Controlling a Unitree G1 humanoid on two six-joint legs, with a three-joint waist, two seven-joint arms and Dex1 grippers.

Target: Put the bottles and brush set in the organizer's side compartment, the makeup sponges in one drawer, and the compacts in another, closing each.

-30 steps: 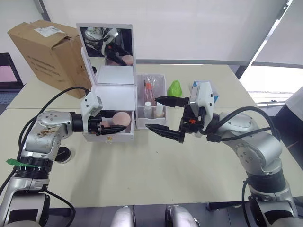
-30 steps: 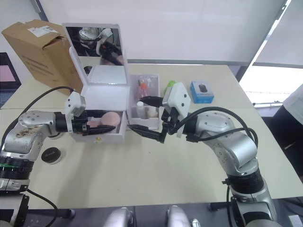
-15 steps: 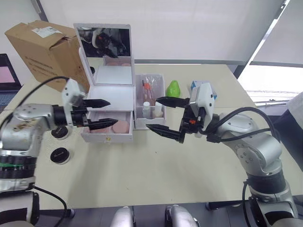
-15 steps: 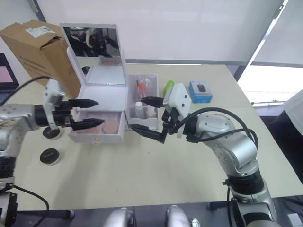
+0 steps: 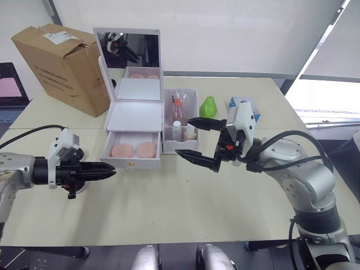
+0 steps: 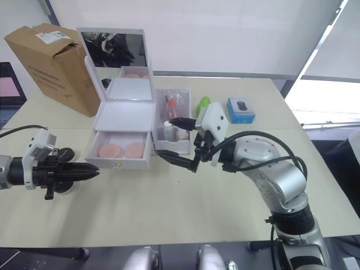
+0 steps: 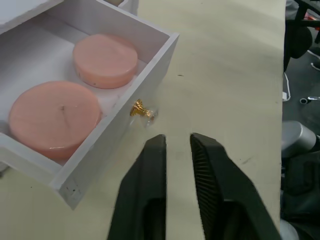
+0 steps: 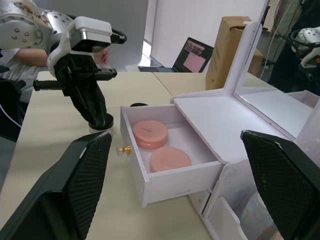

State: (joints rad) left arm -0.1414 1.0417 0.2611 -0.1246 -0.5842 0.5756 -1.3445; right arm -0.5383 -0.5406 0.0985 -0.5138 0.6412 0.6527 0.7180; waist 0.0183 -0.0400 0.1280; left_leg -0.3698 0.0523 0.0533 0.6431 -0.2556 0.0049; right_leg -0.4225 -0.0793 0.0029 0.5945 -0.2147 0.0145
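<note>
A matte beige table (image 5: 185, 208) carries a creased brown cardboard box (image 5: 62, 64) at its far left corner and, beside it, the glossy white plastic organizer (image 5: 135, 115), its square mirror lid upright. The organizer's upper drawer (image 5: 133, 151) stands pulled out, its small faceted gold knob (image 7: 142, 110) facing forward, and the two makeup sponges (image 5: 134, 150), flat round pink puffs with a soft matte surface, lie side by side inside it. On the organizer's right side, the tall translucent side compartment (image 5: 181, 121) holds the white-capped bottles (image 5: 178, 129) and the clear pouch of the brush set (image 5: 179, 104). The right gripper (image 5: 197, 142) hovers just in front of that bin, its ribbed black fingers spread wide and empty. The left gripper (image 5: 107, 167) hangs low over the table, left of the open drawer, its tapered fingers nearly together with a narrow gap, holding nothing. A black-lidded round compact (image 8: 100, 121) rests on the table below it.
</note>
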